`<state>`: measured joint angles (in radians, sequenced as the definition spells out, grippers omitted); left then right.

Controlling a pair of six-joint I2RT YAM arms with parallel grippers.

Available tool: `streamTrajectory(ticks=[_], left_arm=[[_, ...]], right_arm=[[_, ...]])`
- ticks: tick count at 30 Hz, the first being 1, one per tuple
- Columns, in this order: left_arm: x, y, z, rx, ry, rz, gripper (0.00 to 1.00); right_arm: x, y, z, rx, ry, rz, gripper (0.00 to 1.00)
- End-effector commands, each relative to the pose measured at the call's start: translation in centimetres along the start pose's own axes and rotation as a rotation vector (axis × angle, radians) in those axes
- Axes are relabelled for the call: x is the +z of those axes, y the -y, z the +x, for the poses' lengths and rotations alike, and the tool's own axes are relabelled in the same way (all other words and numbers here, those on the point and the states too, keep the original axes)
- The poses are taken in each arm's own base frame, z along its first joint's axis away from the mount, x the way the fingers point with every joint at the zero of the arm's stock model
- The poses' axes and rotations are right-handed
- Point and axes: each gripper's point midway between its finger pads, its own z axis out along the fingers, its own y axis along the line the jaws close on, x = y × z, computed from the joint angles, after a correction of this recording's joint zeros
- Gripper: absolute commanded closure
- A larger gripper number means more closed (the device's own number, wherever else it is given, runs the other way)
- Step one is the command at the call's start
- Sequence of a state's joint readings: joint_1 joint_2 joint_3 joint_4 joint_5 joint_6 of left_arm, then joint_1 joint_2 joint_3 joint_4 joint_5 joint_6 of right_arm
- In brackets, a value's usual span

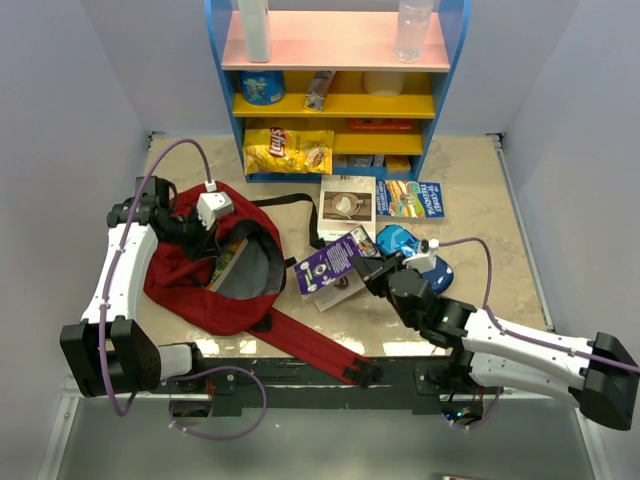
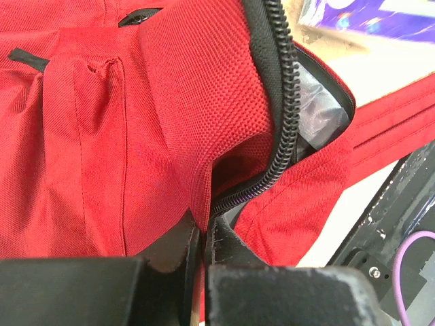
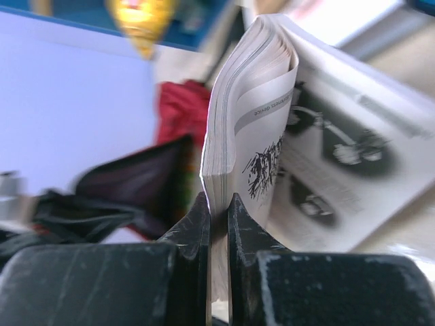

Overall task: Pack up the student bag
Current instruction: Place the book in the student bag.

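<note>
Right wrist view, entry one: right gripper [image 3: 217, 216], jaws clamped on the page edge of a book [image 3: 255, 129]. The book stands upright above the fingers, with one cover sagging open to the side. From the top camera it is the purple-covered volume just right of the bag [image 1: 190, 280].

Entry two: left gripper [image 2: 202, 246], jaws pinched shut on the bag's red cloth just beside the zip [image 2: 285, 102], at the rim of the mouth.

Entry three: bag. Lies on the left of the table [image 1: 480, 200], mouth gaping toward the book, grey lining showing, a second book [image 1: 228, 262] inside. One strap [image 1: 310, 345] runs to the near edge.

Handling, by judgement: soft, limp and light, so the mouth will likely collapse unless the rim is held up. The weave offers good purchase; best taken at the stiffer zip seam rather than a loose panel.

Surroundings: pencil case [image 1: 400, 240], cup-cover book [image 1: 347, 205], blue booklet [image 1: 410, 198], shelf [image 1: 445, 100] with chips [image 1: 288, 150].
</note>
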<state>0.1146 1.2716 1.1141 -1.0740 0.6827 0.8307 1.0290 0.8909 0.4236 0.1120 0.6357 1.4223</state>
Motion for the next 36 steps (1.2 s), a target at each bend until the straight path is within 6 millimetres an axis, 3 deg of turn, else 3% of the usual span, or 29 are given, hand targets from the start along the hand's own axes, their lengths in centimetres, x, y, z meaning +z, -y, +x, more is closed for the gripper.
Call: streamTrajectory(ticks=[1, 6, 7, 8, 9, 11, 15, 18, 20, 21, 22, 24, 26, 28, 31, 32, 34, 36], left_arm=[[-0.3, 0.4, -1.3, 0.037, 0.048, 0.003, 1.0], [-0.5, 0.4, -1.4, 0.041, 0.052, -0.006, 1.0], [-0.5, 0.5, -1.4, 0.046, 0.055, -0.006, 1.0], [-0.5, 0.4, -1.4, 0.047, 0.053, -0.008, 1.0], [-0.6, 0.4, -1.4, 0.048, 0.054, -0.009, 1.0], [-0.6, 0.5, -1.5, 0.048, 0.054, -0.009, 1.0], [-1.1, 0.8, -2.0, 0.066, 0.065, -0.006, 1.0], [-1.6, 1.1, -2.4, 0.079, 0.071, -0.003, 1.0], [-1.8, 1.3, -2.5, 0.083, 0.072, 0.004, 1.0], [-1.9, 1.4, -2.6, 0.087, 0.075, 0.007, 1.0], [-2.0, 1.6, -2.6, 0.085, 0.075, 0.012, 1.0], [-2.1, 1.7, -2.8, 0.088, 0.08, 0.018, 1.0], [-2.2, 2.1, -2.9, 0.088, 0.083, 0.033, 1.0], [-2.4, 2.6, -2.9, 0.09, 0.083, 0.051, 1.0], [-2.6, 3.1, -3.0, 0.095, 0.085, 0.07, 1.0], [-2.7, 3.2, -3.1, 0.102, 0.09, 0.072, 1.0], [-2.8, 3.3, -3.2, 0.101, 0.089, 0.081, 1.0], [-2.7, 3.4, -3.1, 0.095, 0.084, 0.09, 1.0]], right_arm=[[-1.7, -9.0, -1.7, 0.081, -0.004, -0.2, 1.0], [-2.3, -11.7, 2.9, 0.121, -0.194, -0.278, 1.0], [-3.1, -13.4, 3.6, 0.137, -0.224, -0.328, 1.0], [-2.9, -13.7, 5.0, 0.119, -0.266, -0.335, 1.0], [-3.3, -15.3, 5.4, 0.119, -0.284, -0.371, 1.0], [-3.4, -16.6, 6.7, 0.091, -0.315, -0.401, 1.0], [-1.1, -16.7, 9.1, 0.039, -0.324, -0.371, 1.0], [0.1, -17.8, 9.4, 0.026, -0.299, -0.394, 1.0], [1.7, -17.6, 10.4, 0.014, -0.298, -0.387, 1.0], [2.0, -18.7, 10.1, 0.04, -0.288, -0.415, 1.0], [3.0, -18.2, 10.9, 0.031, -0.294, -0.405, 1.0], [3.7, -19.4, 10.7, 0.035, -0.264, -0.425, 1.0], [5.1, -19.1, 10.8, -0.014, -0.21, -0.409, 1.0], [5.7, -20.0, 10.6, -0.028, -0.176, -0.416, 1.0], [7.6, -19.5, 10.9, -0.043, -0.12, -0.389, 1.0], [8.8, -18.4, 11.7, -0.055, -0.119, -0.362, 1.0], [9.9, -18.4, 12.6, -0.004, -0.145, -0.368, 1.0], [11.1, -17.9, 14.8, 0.017, -0.204, -0.368, 1.0]])
